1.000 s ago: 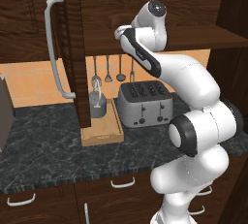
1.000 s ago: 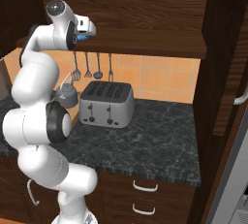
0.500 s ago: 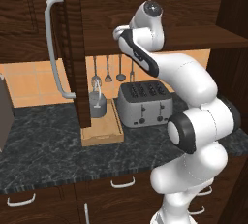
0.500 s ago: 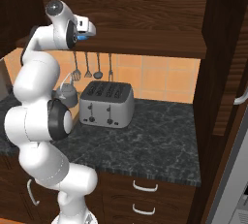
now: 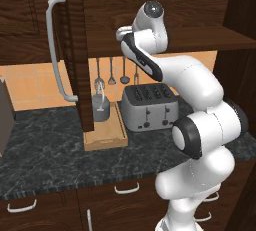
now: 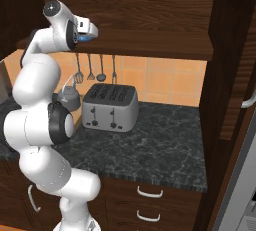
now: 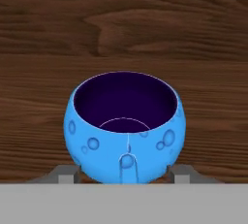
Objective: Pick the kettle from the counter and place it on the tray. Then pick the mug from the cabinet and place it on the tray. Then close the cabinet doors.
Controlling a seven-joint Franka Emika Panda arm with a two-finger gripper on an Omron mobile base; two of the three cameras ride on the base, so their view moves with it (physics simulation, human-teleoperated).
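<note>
The arm is reaching up into the cabinet [image 5: 165, 5], with the gripper [image 7: 124, 173] sitting at the blue mug [image 7: 125, 126] on the inner shelf [image 6: 150, 45]. In the hand view the mug is standing upright on the dark wood, its dark inside facing up and a small handle pointing toward the camera. The two fingers [image 7: 65, 173] are showing on either side of the mug's lower body, right at its sides; they are standing fairly wide apart, and I cannot tell whether they are already pressing on the mug or just flanking it. From the right base view a bit of blue is peeking out at the hand, just under the cabinet's upper part.

Down on the tabletop [image 5: 55, 150], the kettle [image 5: 100, 107] is sitting upright on the back end of the wooden tray [image 5: 105, 136], its thin handle rising straight up. The tray is lying just left of the toaster [image 5: 150, 107], which is standing against the tiled back wall. Utensils [image 5: 111, 72] are hanging on that wall above the kettle and toaster.

The left cabinet door [image 5: 72, 50] is standing open, edge-on toward the camera, its long grey handle [image 5: 56, 50] facing left, partly hiding the tray's left side. The right cabinet door [image 6: 235, 55] is standing open too.
</note>
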